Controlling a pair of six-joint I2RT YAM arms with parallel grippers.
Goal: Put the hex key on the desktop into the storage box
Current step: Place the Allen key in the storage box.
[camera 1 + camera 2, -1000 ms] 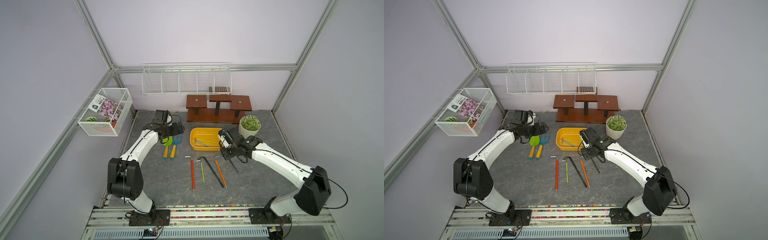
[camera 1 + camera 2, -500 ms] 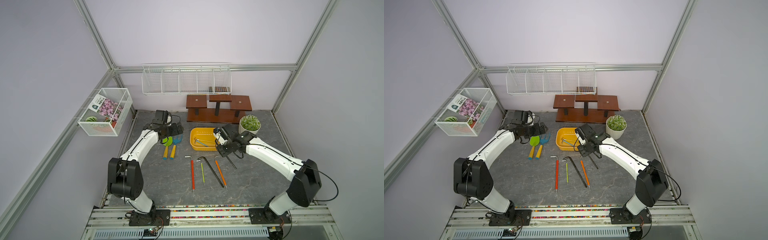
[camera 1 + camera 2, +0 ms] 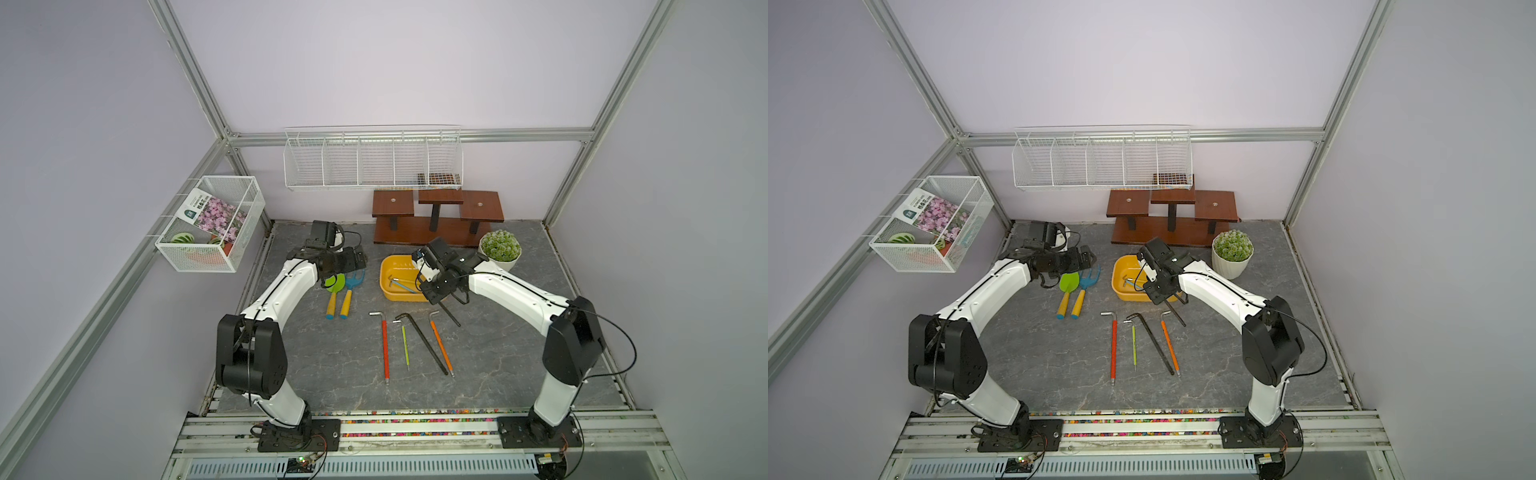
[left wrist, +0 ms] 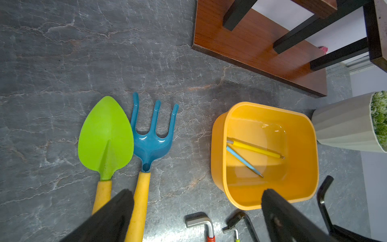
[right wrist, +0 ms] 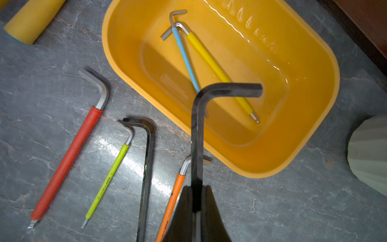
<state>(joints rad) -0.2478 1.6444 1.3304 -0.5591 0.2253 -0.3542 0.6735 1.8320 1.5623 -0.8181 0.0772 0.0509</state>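
- Green trowel and blue rake lie side by side, their yellow handles parallel.
- Wooden stand against the back wall.
- Potted plant near the stand's end.
- Wire shelf on the back wall.
- Wire basket on the side wall, holding a flower packet.

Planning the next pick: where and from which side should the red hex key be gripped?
Mid-sleeve of the red hex key, from straight above, jaws across the shaft: it lies flat on the desktop, with bare gaps either side.
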